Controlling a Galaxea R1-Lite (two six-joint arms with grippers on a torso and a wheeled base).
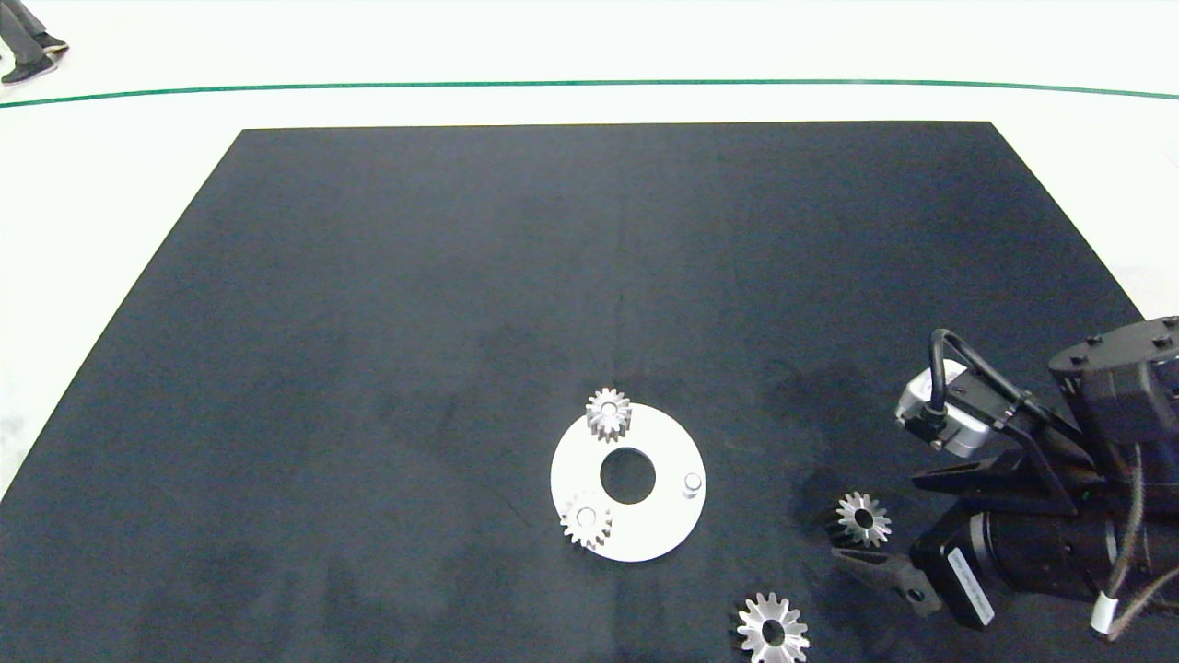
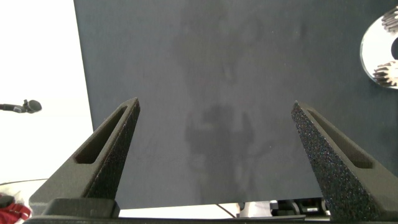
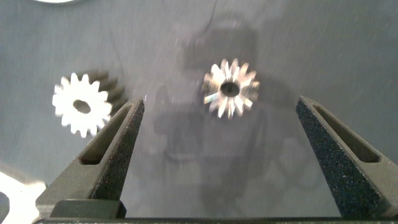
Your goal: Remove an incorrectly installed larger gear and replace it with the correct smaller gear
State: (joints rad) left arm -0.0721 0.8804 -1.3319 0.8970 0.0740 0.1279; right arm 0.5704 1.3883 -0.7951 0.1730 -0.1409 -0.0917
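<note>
The right arm reaches in from the right edge of the desk (image 1: 138,230), low and angled toward the near side, its hand (image 3: 221,140) spread wide around the smaller gear (image 1: 863,519), which lies flat on the black mat (image 1: 461,276). The right wrist view shows the two grey fingers (image 3: 109,152) well apart with the smaller gear between them and touching neither. The larger gear (image 1: 773,632) lies flat on the mat at the near edge, to the left of the right hand and nearer than the smaller gear.

Left of both, a white ring plate (image 1: 654,529) rests on the mat. It carries two small pale gears, one (image 1: 608,413) at its far rim and one (image 1: 586,520) at its near-left rim, and a bare silver peg (image 1: 692,482) on its right side.

The head view does not show the left arm at all. Only the left wrist view shows the left hand (image 2: 214,155), held wide above bare mat, with a slice of the plate at the picture's edge.

A person's legs and shoes (image 1: 28,46) appear at the far left corner, on the pale floor beyond a green line (image 1: 589,84).
</note>
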